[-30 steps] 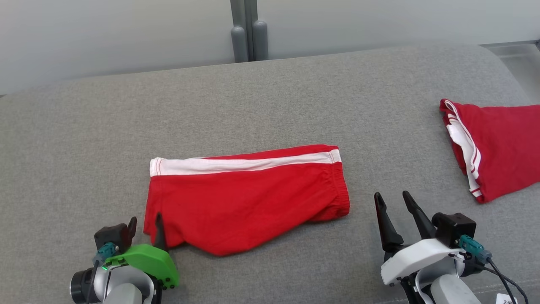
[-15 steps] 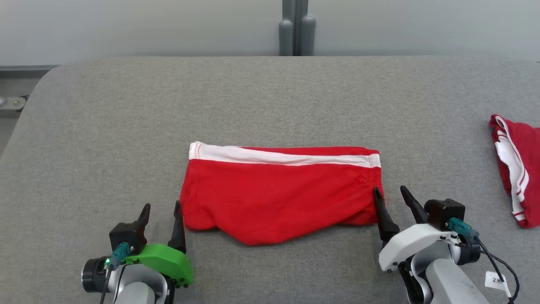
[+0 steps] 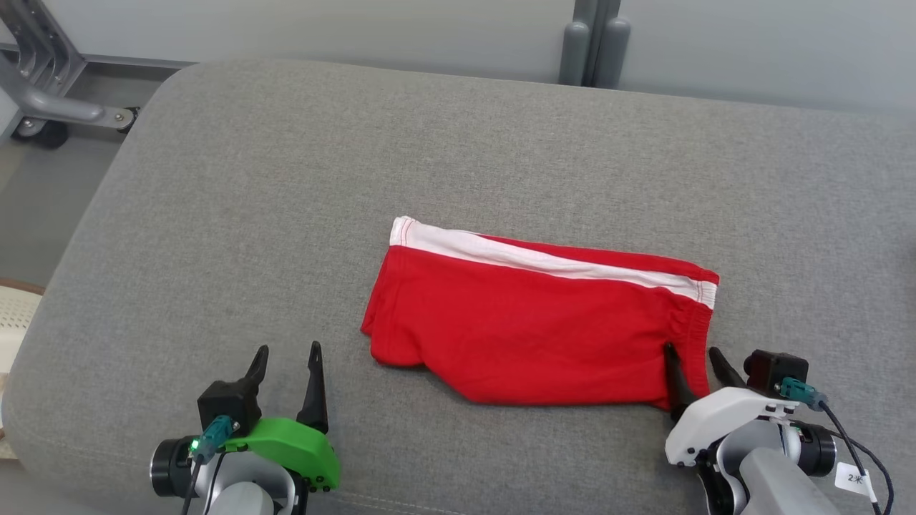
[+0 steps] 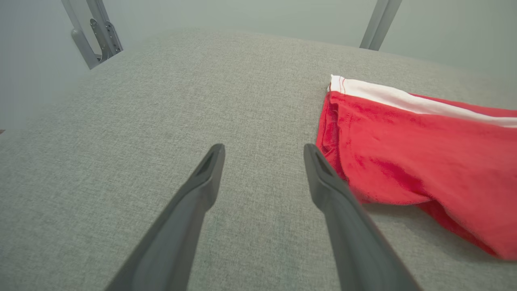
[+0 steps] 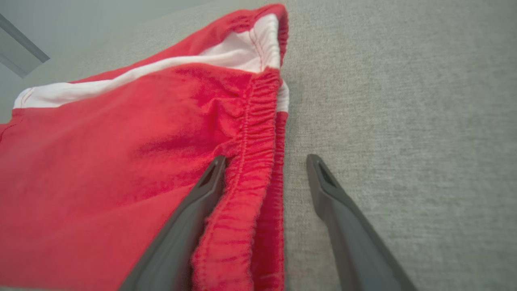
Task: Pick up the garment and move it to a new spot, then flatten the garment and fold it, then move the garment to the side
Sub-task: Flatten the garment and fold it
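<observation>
- While both grippers stand spread wide with nothing clamped in them, the red shorts [image 3: 537, 329] lie folded flat on the grey cushion [image 3: 286, 179], in the middle and towards its near edge.
- The white stripe runs along the far edge of the shorts, and the gathered elastic waistband forms their right end.
- The right gripper [image 3: 691, 349] sits at the near right corner of the shorts, right at the waistband.
- In the right wrist view, the right gripper [image 5: 265, 157] straddles the waistband: one finger [image 5: 194, 210] lies over the red cloth [image 5: 101, 161], the other finger [image 5: 343, 210] is over bare cushion, and the elastic edge runs between them.
- The cloth is between those fingers but is not pinched.
- The left gripper [image 3: 289, 347] is near the left end of the shorts but apart from it, over bare cushion.
- In the left wrist view, the left gripper [image 4: 263, 147] points past the shorts [image 4: 424, 161], whose left hem lies just beside one finger; I cannot tell whether they touch.
- A white tag [image 3: 853, 478] hangs on the cable by the right wrist; it reads "2" followed by a small mark too fine to read with certainty.
- No brand or print can be seen on the shorts.
</observation>
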